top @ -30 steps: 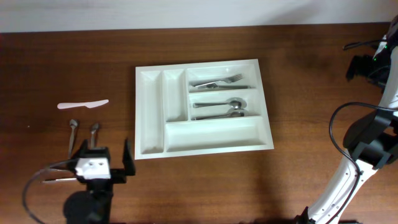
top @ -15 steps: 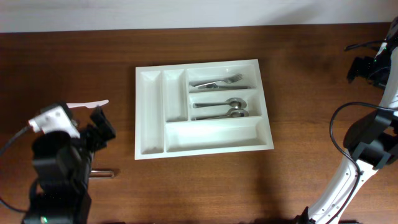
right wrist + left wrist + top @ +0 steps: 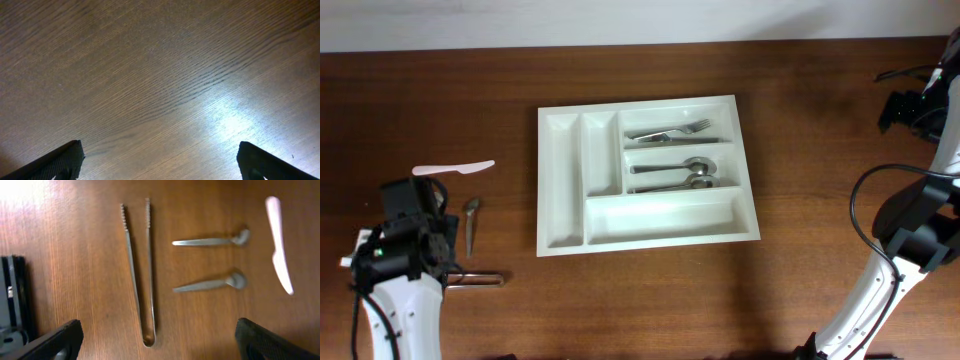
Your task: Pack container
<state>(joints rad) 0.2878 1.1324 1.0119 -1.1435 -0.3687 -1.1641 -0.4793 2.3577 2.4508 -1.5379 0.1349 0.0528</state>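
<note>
Forks (image 3: 695,127) and spoons (image 3: 698,181) lie packed in the container (image 3: 660,218), between my open, empty left gripper (image 3: 160,340) and right gripper (image 3: 160,162); tongs (image 3: 141,275), two teaspoons (image 3: 212,241) and a white knife (image 3: 279,242) await just ahead of the left fingers (image 3: 62,340).

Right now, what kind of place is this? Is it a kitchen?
Probably not a kitchen, more a robot practice bench: a wooden table, a white cutlery tray holding forks and spoons, and a robot arm at the side.
</note>
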